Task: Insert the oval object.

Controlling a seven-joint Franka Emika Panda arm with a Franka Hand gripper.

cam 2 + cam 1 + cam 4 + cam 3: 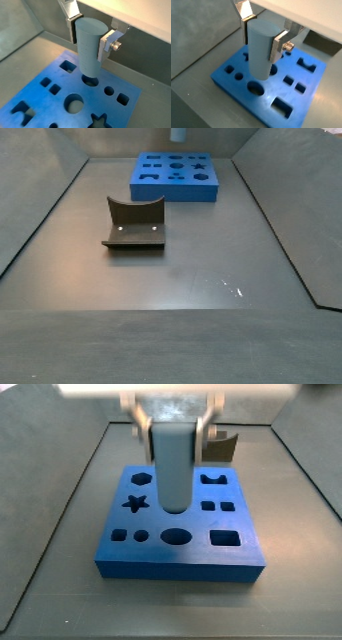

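You're about to insert — the gripper (262, 34) pinches the oval object (262, 50) upright, its foot in the air above the blue holed block (181, 519). Next, press straight down.

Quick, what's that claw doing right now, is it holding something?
Claw: closed on the oval object, holding it upright over the blue holed block.

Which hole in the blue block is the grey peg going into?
The oval object, held in the gripper, has its lower end above the blue holed block, in no hole yet; it goes to the oval hole in the middle of the edge row, beside the big round hole.
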